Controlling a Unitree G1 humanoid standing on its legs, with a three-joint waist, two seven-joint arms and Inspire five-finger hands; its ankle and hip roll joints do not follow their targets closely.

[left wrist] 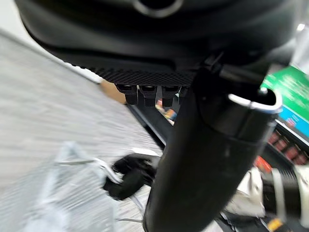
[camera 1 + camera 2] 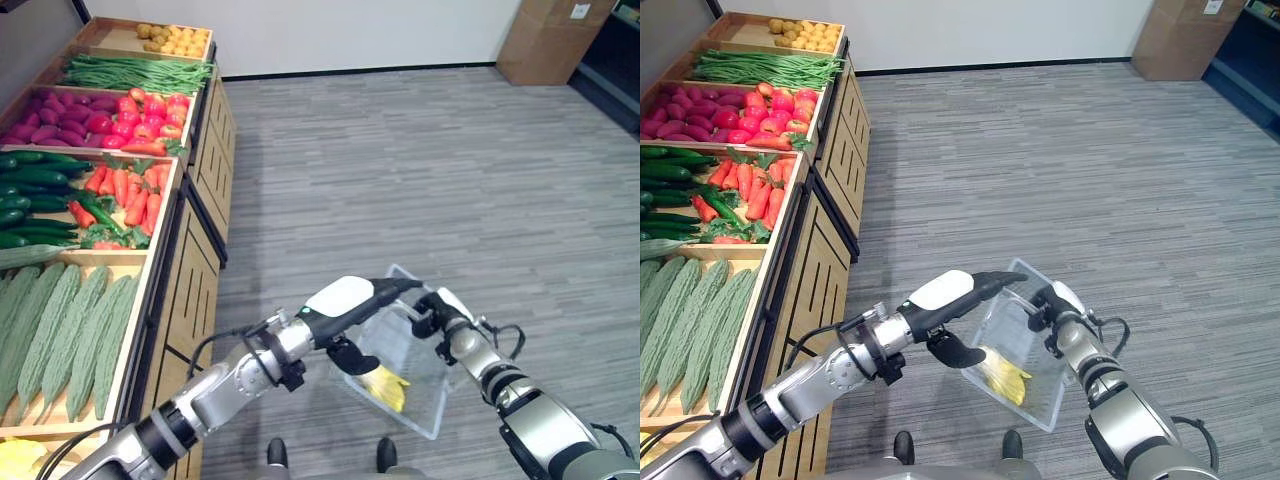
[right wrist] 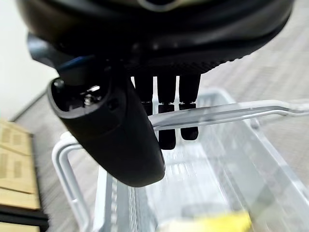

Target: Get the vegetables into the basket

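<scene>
Basket [image 2: 425,395] handle gripped by right hand [image 2: 437,312]; left hand [image 2: 352,300] fingers straight above it, produce shelves [image 2: 150,262] beside.

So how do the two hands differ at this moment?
The right hand is curled round the handle of the clear basket and carries it; the left hand holds nothing. The left hand's fingers reach out straight above the basket, while the right hand sits at its far rim. Both are dark and close to the basket.
</scene>
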